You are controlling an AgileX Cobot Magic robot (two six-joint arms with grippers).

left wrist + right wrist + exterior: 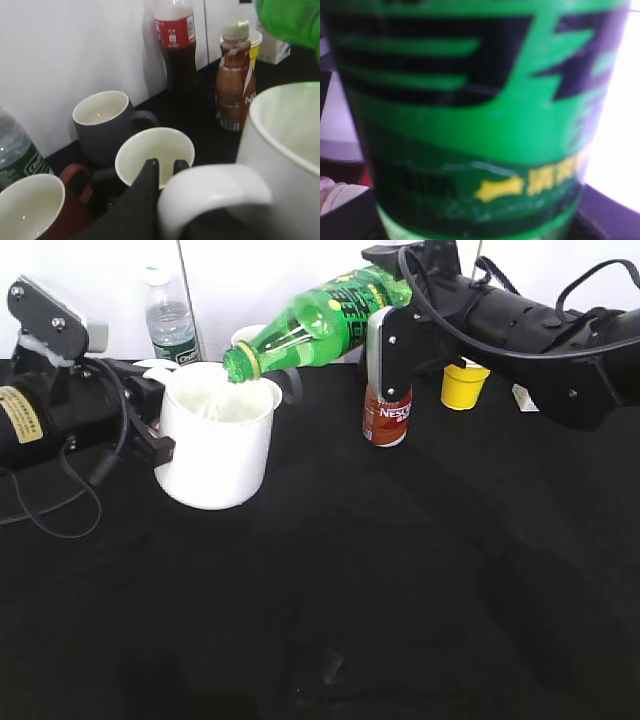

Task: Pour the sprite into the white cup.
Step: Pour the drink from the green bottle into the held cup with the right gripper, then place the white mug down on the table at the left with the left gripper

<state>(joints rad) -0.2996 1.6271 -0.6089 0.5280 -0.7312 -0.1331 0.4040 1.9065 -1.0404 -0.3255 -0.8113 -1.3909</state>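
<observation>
The sprite is a green bottle held tilted, its capped neck down over the rim of the white cup. My right gripper is shut on the bottle's body; the label fills the right wrist view and hides the jaws. The white cup is held up over the black table at the left. My left gripper is shut on its loop handle, with the dark fingers on either side of the handle. The cup's rim and a part of the green bottle show at the right of the left wrist view.
A brown Nescafe bottle stands under the right arm, and a yellow paper cup is behind it. A clear water bottle is at the back left. Behind the white cup stand a grey mug, a paper cup, a dark red mug and a cola bottle.
</observation>
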